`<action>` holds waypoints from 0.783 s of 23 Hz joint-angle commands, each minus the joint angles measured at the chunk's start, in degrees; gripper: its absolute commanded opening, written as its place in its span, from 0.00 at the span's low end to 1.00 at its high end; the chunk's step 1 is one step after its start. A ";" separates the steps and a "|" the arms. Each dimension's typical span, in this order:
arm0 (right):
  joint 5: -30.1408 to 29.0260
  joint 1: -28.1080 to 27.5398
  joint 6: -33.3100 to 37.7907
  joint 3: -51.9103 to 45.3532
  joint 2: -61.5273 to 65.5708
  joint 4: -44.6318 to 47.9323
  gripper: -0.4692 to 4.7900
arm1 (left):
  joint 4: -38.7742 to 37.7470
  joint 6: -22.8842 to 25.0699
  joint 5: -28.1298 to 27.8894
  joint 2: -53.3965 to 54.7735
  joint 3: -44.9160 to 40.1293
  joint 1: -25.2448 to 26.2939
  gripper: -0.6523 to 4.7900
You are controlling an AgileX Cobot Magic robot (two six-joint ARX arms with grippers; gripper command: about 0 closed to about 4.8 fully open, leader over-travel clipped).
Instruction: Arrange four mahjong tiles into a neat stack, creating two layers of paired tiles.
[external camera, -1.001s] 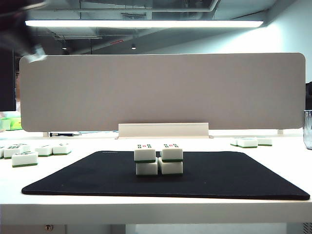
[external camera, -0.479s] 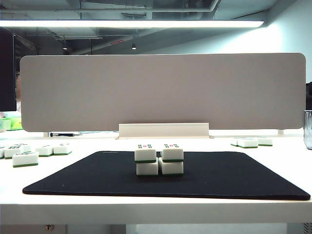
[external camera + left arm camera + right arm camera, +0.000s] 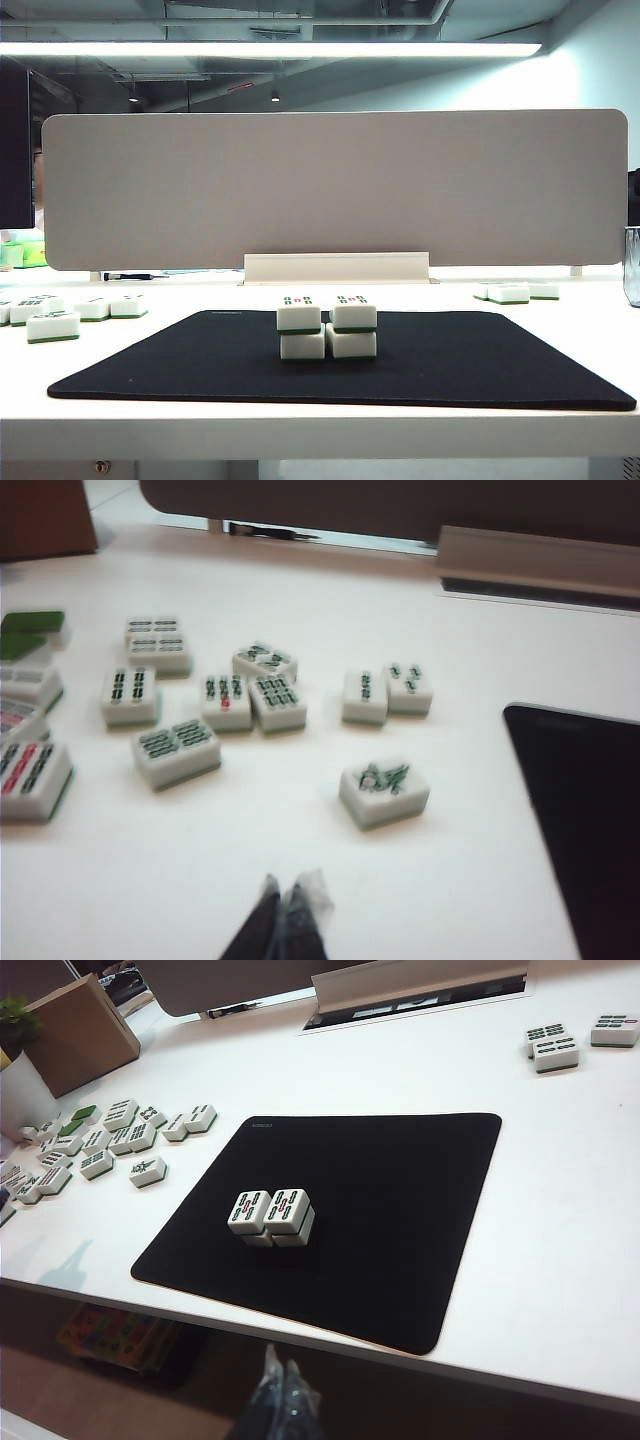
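The stack of four white, green-backed rectangular mahjong tiles stands two on two near the middle of the flat black rectangular mat, the upper pair face up with green and red marks; nothing touches it.

The left gripper has its dark fingertips pressed together and holds nothing. It hangs over bare white tabletop, off the mat's edge. Just ahead of it lies a lone white tile with a green figure; further ahead and to one side sits a loose scatter of white spare tiles, some touching in pairs, two green-backed tiles face down at the far edge.

The right gripper is likewise closed and empty, hanging off the table's near edge, well back from the stack, with open mat between them. Three more spare tiles lie far off beyond the mat, near the long pale grey partition board.
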 commanded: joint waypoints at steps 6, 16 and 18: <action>-0.11 0.04 -0.13 0.15 -0.68 0.57 0.09 | -13.92 2.40 -0.37 -12.04 0.15 1.33 0.11; -0.13 0.04 -0.13 0.15 -0.68 0.57 0.09 | -16.02 4.09 -0.20 -14.49 0.15 1.33 0.11; -0.11 0.04 -0.13 0.15 -0.68 0.57 0.09 | -15.61 3.96 0.13 -14.49 0.15 1.33 0.11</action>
